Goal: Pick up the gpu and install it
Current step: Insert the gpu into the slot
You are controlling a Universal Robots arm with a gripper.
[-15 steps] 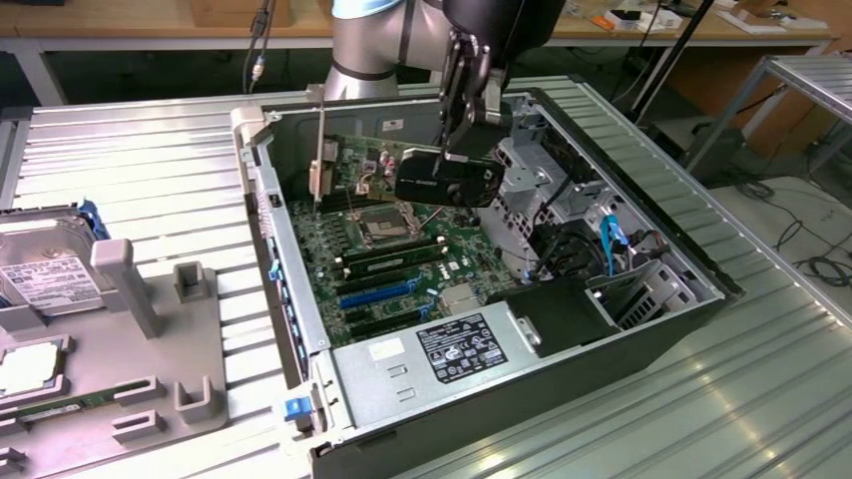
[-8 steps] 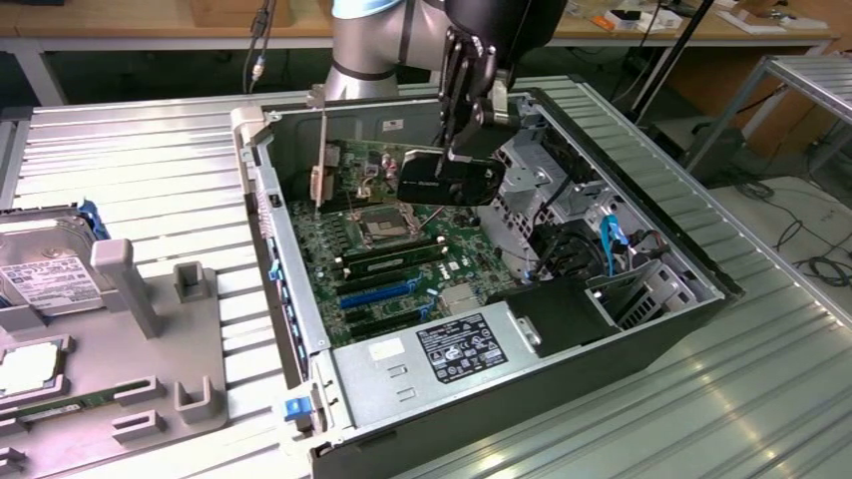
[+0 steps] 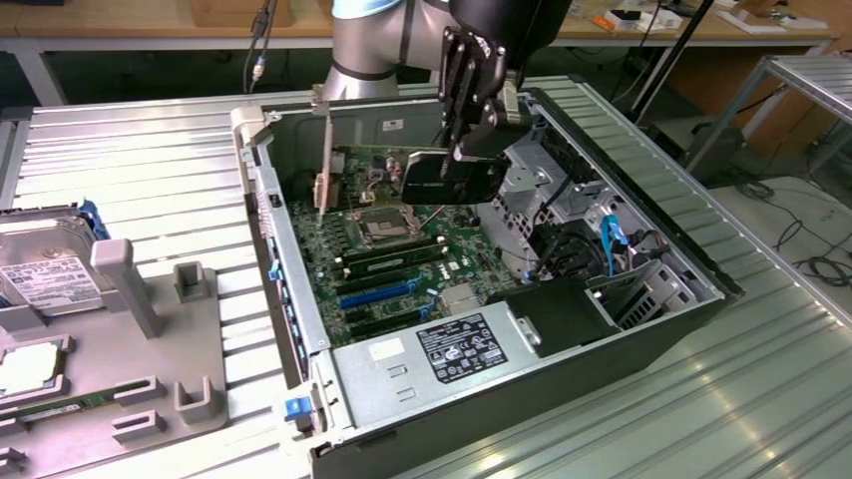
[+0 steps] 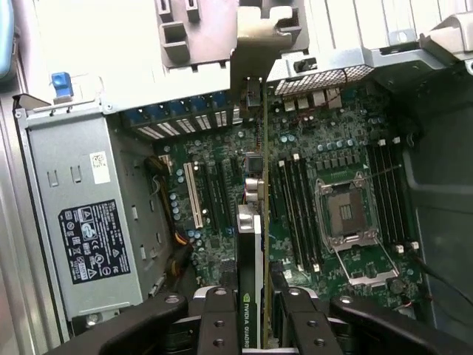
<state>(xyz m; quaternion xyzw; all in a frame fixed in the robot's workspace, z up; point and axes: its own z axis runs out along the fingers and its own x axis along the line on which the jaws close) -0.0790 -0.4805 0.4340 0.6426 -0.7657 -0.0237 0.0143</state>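
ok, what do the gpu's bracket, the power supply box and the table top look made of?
Bracket on the gpu: bare sheet metal, dull tan, with a bent tab; likely steel.
Power supply box: matte grey sheet metal, folded edges and punched holes.
Table top: ribbed silvery metal, perhaps aluminium; its ridges catch the light.
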